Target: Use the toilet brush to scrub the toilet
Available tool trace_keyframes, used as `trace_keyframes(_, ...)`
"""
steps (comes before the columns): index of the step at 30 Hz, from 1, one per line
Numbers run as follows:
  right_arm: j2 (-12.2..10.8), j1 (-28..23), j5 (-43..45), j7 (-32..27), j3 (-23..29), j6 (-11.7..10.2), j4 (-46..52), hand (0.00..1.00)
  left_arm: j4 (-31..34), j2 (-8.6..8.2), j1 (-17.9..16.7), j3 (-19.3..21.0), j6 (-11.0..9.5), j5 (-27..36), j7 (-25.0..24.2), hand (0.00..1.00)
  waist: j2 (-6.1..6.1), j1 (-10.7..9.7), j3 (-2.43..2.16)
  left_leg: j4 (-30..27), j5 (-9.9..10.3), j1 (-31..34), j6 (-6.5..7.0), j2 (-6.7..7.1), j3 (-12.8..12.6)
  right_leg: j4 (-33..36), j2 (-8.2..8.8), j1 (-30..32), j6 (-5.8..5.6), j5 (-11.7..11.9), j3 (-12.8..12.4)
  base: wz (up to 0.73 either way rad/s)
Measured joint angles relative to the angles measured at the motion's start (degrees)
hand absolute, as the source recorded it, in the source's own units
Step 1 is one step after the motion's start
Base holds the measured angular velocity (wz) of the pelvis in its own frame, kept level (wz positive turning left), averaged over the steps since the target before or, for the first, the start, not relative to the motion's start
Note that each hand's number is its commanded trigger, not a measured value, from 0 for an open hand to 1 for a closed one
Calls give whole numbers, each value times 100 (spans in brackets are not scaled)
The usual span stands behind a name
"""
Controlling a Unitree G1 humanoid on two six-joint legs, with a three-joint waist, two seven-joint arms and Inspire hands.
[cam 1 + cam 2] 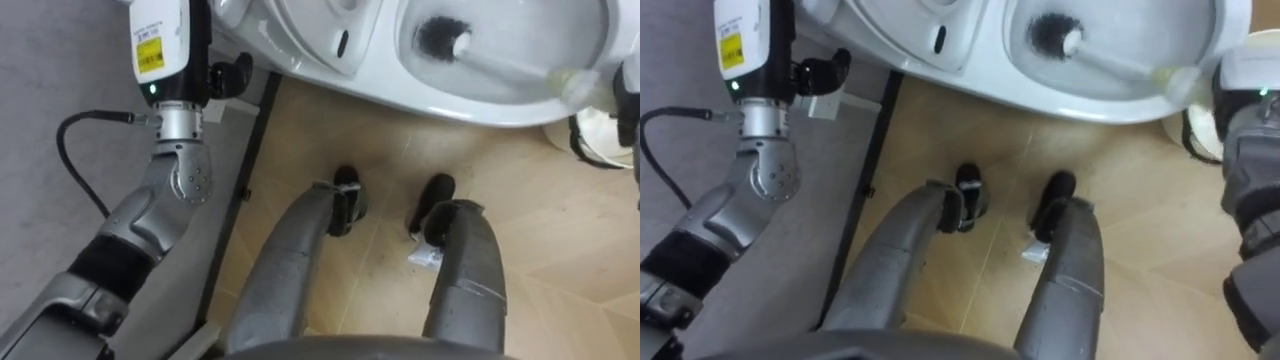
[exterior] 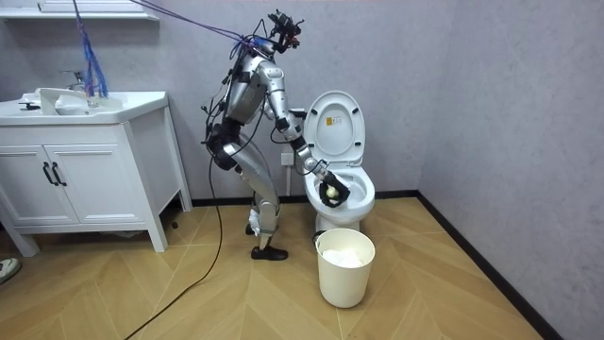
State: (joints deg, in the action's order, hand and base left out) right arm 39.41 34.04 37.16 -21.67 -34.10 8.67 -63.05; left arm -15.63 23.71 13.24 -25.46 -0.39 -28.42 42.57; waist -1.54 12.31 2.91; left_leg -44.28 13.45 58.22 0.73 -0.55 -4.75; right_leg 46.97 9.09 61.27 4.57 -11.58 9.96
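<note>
Brush (image 1: 441, 38): head down inside the toilet (image 1: 480, 105) bowl — handle runs to your right hand (image 2: 330, 190).
Fingers: curled round the handle.
Risk: scrub too hard and the bristles flick water over the rim — or the handle twists loose.

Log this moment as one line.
stance: standing at toilet | right hand: gripping brush | brush head: down in bowl

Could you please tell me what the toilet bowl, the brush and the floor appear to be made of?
The bowl is probably glazed ceramic: glossy white with soft highlights. The brush has a dark bristly head, likely synthetic, and its pale smooth handle looks plastic. The floor is matt wood-look boards in herringbone; whether real wood or laminate can't be told.
</note>
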Motion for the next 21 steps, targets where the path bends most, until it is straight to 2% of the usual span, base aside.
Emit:
trace_keyframes(3, -182, 281, -368, -257, 24, -57, 19, 100, 3, 78, 4, 75, -42, 14, 21, 0, 129, -113, -6, -3, -25, 1, -26, -8, 25, 13, 38, -11, 24, 13, 41, 2)
trace_keyframes(5, -222, 309, -392, -329, 23, -48, 24, 100, -5, 142, 71, 61, -86, 13, 46, 0, 197, -110, -9, -3, -40, 8, -37, -16, 43, 13, 36, -16, 39, 21, 65, 3)
trace_keyframes(7, -323, 306, -642, -401, 24, 2, 16, 100, 17, 225, 150, 60, -135, 11, 157, 0, 300, -121, 39, -39, -61, 60, -54, -16, 110, 28, 74, -17, 83, 7, 174, 11)
trace_keyframes(9, -392, 304, -1081, -477, 16, 62, 7, 100, 59, 231, 254, 43, -130, 18, 180, 0, 348, -129, 68, -101, -67, 148, -68, 4, 166, 99, 90, 37, 70, -39, 196, 16)
trace_keyframes(14, -644, 297, -2135, -642, 15, 129, -84, 100, 161, 240, 337, 77, -114, -51, 230, 0, 364, -138, 78, -367, -33, 451, -103, 52, 252, 408, 145, 300, 87, -147, 208, 14)
trace_keyframes(16, -719, 295, -2411, -747, 23, 140, -118, 100, 150, 235, 322, 95, 0, -265, 293, 0, 351, -185, 71, -497, -25, 618, -120, 145, 308, 631, 320, 448, 124, -253, 313, 21)
trace_keyframes(18, -828, 262, -2409, -762, 184, 158, -124, 100, 87, 214, 310, 113, 88, -474, 348, 0, 346, -263, 68, -601, -20, 681, -129, 184, 353, 787, 402, 500, 156, -332, 363, 27)
trace_keyframes(21, -924, 171, -2107, -767, 298, 226, -151, 100, 30, 145, 253, 109, 191, -540, 347, 0, 316, -256, 51, -733, 17, 724, -171, 223, 470, 895, 440, 487, 169, -407, 453, 13)
